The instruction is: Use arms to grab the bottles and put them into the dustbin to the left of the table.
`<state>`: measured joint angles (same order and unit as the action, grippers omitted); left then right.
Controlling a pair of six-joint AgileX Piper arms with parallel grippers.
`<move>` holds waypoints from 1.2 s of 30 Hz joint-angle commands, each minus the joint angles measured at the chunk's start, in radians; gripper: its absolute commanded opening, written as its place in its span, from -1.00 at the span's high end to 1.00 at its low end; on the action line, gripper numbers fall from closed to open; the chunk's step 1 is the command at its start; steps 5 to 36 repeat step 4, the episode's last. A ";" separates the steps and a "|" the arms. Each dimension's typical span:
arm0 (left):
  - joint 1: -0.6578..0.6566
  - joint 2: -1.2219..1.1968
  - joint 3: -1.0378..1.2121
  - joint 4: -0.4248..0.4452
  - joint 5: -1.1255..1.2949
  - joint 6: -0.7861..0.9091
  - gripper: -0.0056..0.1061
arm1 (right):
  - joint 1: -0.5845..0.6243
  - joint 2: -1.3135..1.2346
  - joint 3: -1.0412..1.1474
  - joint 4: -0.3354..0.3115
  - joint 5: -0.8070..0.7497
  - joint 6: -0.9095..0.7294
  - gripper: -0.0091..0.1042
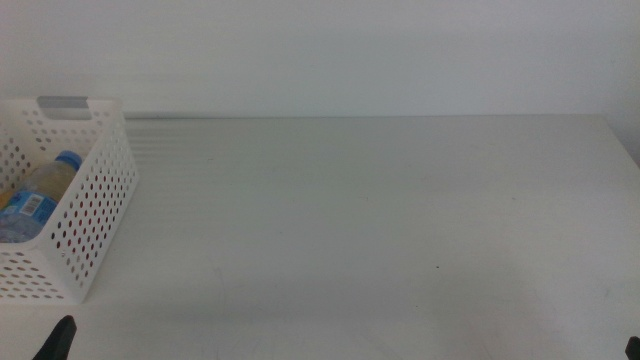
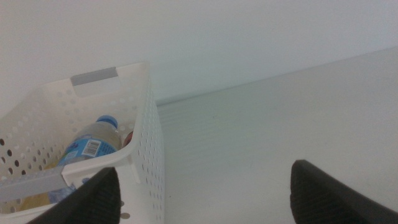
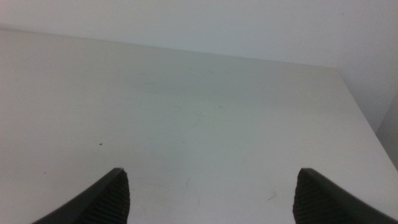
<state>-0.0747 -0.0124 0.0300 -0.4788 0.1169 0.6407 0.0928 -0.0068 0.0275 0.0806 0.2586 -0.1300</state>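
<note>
No bottle is seen on the table [image 1: 380, 220]; the bare top is shown in the middle view and in both wrist views. The dustbin [image 1: 95, 210] stands at the table's left end, and inside it the water bottle [image 1: 40, 190] lies on its side, blue cap toward the far wall. A sliver of yellow at the picture's left edge is probably the yellow bottle [image 1: 5, 200], and a red patch seen past the water bottle in the left wrist view is probably the can [image 2: 128, 138] (neither is shown clearly enough to be sure). The task is therefore judged finished or all but finished, the step in hand being the retreat to rest. The left gripper [image 2: 202, 190] is held wide with nothing between its jaws, just beside the dustbin's near corner and above the table; only a dark tip of it shows at the bottom edge of the middle view. The right gripper [image 3: 211, 193] is likewise spread wide and empty, over the table's right part. For the retreat to be done well, the left gripper should be drawn away from the perforated wall without brushing it, so that the light dustbin is not nudged, and both pairs of jaws are best left apart
</note>
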 commanded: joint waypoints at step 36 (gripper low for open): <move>-0.002 -0.017 0.005 -0.017 -0.078 -0.013 -0.71 | -0.007 -0.030 -0.007 -0.013 -0.067 -0.009 -0.40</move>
